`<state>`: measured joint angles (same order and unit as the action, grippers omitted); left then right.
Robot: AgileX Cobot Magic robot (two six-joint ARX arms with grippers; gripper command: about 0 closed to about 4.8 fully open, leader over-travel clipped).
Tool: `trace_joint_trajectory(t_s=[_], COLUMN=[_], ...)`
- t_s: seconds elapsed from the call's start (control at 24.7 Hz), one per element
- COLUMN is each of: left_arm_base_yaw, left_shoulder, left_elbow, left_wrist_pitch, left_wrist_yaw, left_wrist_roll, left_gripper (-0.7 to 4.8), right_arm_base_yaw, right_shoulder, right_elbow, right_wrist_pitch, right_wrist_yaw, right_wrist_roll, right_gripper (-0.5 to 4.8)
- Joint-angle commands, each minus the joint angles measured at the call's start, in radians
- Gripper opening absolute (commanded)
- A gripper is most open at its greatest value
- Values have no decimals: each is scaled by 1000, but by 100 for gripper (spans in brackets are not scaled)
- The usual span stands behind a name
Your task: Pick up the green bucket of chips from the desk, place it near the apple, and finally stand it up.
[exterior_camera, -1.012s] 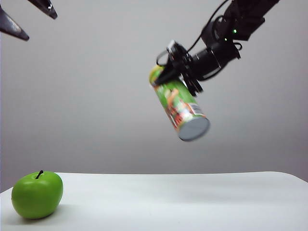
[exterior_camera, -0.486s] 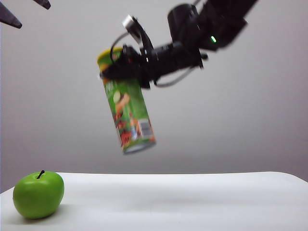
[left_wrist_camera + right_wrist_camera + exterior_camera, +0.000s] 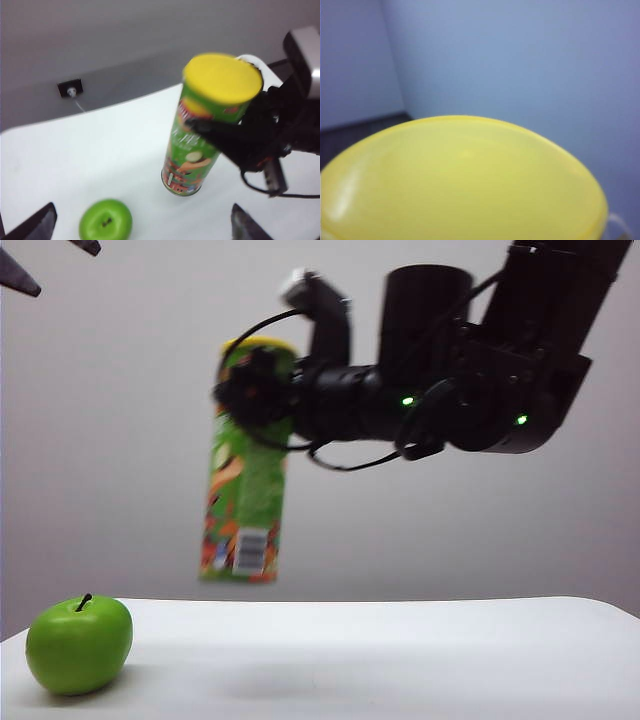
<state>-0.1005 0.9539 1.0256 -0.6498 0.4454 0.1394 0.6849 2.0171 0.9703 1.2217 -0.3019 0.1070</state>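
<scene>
The green bucket of chips (image 3: 245, 490) hangs almost upright in the air, yellow lid up, above the white desk (image 3: 420, 660) and to the right of the apple (image 3: 78, 645). My right gripper (image 3: 258, 390) is shut on its upper part just under the lid. In the left wrist view the bucket (image 3: 197, 150) is gripped by the black right gripper (image 3: 225, 135), and the apple (image 3: 106, 226) lies close by on the desk (image 3: 75, 160). The yellow lid (image 3: 465, 185) fills the right wrist view and hides the jaws. My left gripper (image 3: 55, 262) stands open high at the far left, holding nothing (image 3: 142, 214).
A grey wall runs behind the desk. A small wall socket with a thin cable (image 3: 70, 89) sits beyond the desk's far edge. The desk's rounded corner (image 3: 610, 610) shows at the right.
The right arm has carried the bucket leftward towards the apple and turned it from steeply tilted to almost upright. The apple stays put, and the left gripper has barely shifted.
</scene>
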Motion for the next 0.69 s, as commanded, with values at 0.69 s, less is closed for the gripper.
trace_joint_trajectory(t_s=[0.69], left_arm_base_yaw=[0], left_shoulder=[-253], left_elbow=[-252], left_wrist_pitch=[104], left_wrist_yaw=[80], left_wrist_roll=[-89], left_gripper=[479], right_arm_base_yaw=[81], right_shoulder=[146], right_elbow=[40], right_wrist_pitch=[41], right_wrist_yaw=[187], right_wrist_roll=[-94], right_gripper=[229])
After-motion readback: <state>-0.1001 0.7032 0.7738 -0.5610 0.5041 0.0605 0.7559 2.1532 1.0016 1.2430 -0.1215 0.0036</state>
